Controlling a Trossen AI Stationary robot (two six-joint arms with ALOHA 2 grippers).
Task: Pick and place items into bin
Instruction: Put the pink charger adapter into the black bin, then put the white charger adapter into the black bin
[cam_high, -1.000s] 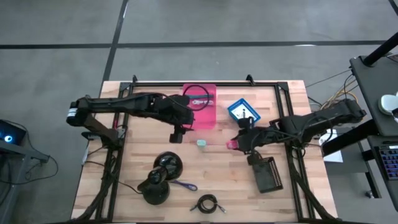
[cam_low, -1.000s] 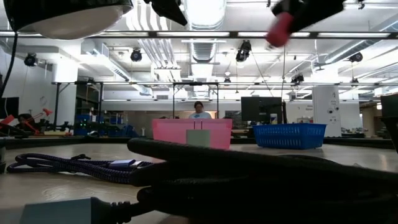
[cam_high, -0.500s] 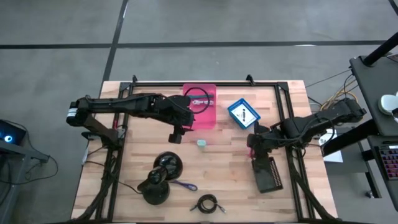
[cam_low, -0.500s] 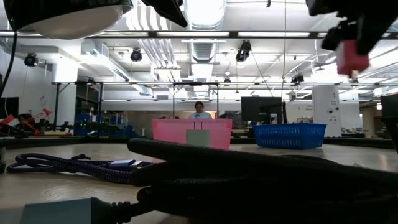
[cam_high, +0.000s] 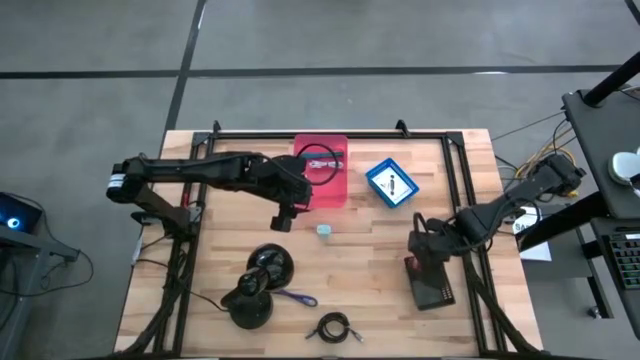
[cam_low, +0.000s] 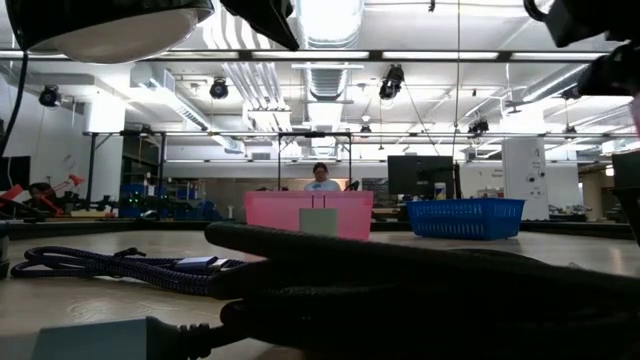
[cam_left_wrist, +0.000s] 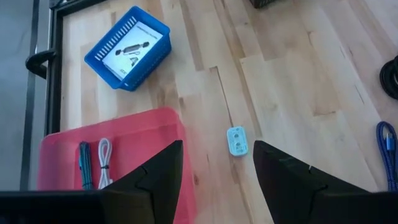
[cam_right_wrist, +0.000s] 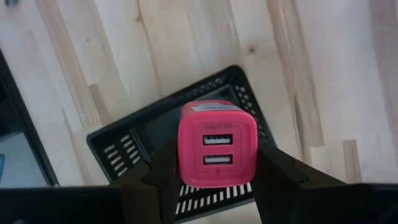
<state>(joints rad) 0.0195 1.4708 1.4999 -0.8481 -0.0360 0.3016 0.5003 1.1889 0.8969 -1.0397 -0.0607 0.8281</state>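
Observation:
My right gripper (cam_high: 416, 250) is shut on a pink cube (cam_right_wrist: 217, 146) with two slots in its face, above a black slotted bin (cam_high: 432, 283) near the table's right edge. My left gripper (cam_high: 283, 215) hangs open over the table's middle, beside the pink bin (cam_high: 322, 170), with nothing between its fingers (cam_left_wrist: 155, 180). A pale teal cube (cam_left_wrist: 237, 140) lies flat on the wood just beyond it. A purple-blue cable (cam_high: 296, 297) and a black coiled cable (cam_high: 334, 326) lie near the front edge. My right gripper pinches the pink cube by two opposite sides (cam_right_wrist: 186, 155) between its two fingers. The fingers come from above and point down. The cube is lifted clear and hangs over the black bin (cam_right_wrist: 124, 155), its slotted face toward the wrist camera.
A blue bin (cam_high: 392, 183) with a card in it stands at the back right of centre. The pink bin (cam_left_wrist: 112, 162) holds cables. A large black object with two round parts (cam_high: 258, 285) sits at the front left. Bare wood lies between the bins.
My right gripper has carried the pink cube toward the table's right and near edges and lower, from beside the blue bin to above the black bin. It has rolled and tipped until it points almost straight down. The cube stays in its fingers.

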